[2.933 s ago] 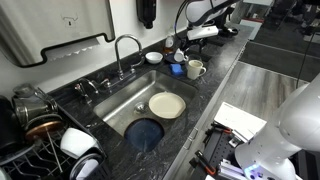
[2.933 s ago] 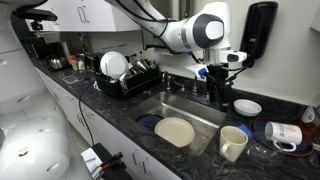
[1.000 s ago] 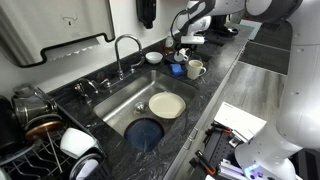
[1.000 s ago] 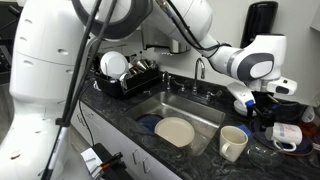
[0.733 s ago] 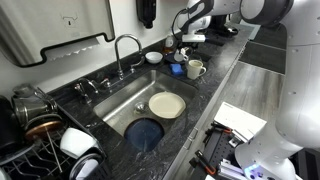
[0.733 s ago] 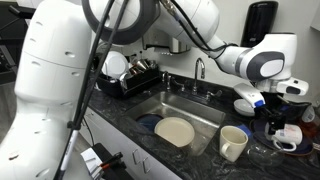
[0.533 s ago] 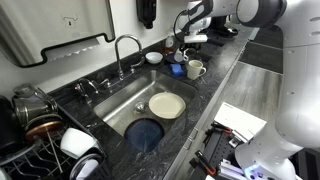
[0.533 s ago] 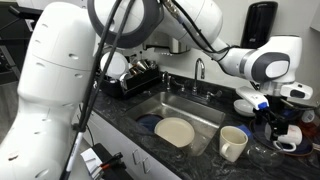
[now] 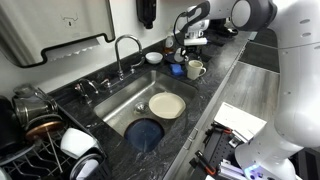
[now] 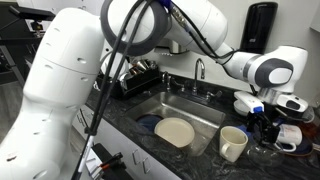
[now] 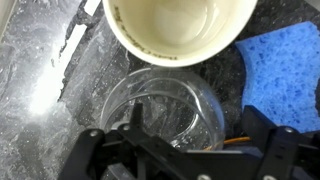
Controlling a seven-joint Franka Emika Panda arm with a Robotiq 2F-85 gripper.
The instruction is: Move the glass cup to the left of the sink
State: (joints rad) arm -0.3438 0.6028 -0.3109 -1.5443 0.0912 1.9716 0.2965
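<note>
The gripper (image 11: 172, 140) is hanging over the black speckled counter (image 11: 40, 90) with its fingers (image 11: 88, 150) spread wide apart, and in the wrist view the glass cup (image 11: 165, 105) is sitting upright between them, its clear rim reaching roughly from one finger to the other. Whether the pads are touching the glass cannot be told. Just beyond the fingertips, past the far side of the glass, the cream mug (image 11: 180, 25) is standing mouth-up, its rim lying right beside the glass cup's rim; the view from above is not showing whether they touch. Outside one finger and further out, a blue sponge (image 11: 285, 65) is lying flat on the counter. In both exterior views the gripper (image 9: 190, 45) (image 10: 262, 122) is pointing down at the end of the counter beside the sink (image 9: 130, 100) (image 10: 165, 105), and the mug (image 9: 195, 69) (image 10: 233, 143) is standing just beside the fingers on the sink's side. The glass itself is faint and can be picked out in only one of them. In an exterior view the blue sponge (image 9: 177, 68) is lying close to the fingers next to the mug. Well away from the fingers, a cream plate (image 9: 167, 105) (image 10: 175, 131) is lying in the basin, and the curved chrome tap (image 9: 125, 50) is rising behind it.
</note>
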